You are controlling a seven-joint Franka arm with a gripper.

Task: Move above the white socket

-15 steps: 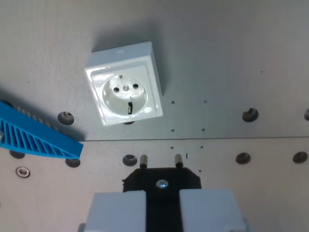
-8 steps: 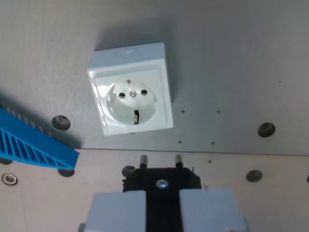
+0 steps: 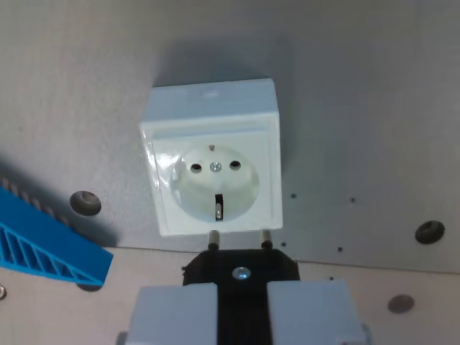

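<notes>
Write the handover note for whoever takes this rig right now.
Gripper: shut on the black plug, its two metal pins pointing toward the top of the wrist view.
White socket: on the grey table, just beyond the pins; their tips sit at its near edge.
Blue part: at the wrist view's left, apart from the socket.
Done: plug held, approach nearly complete.
Left: advance slightly so the pins line up with the socket's two holes.
</notes>
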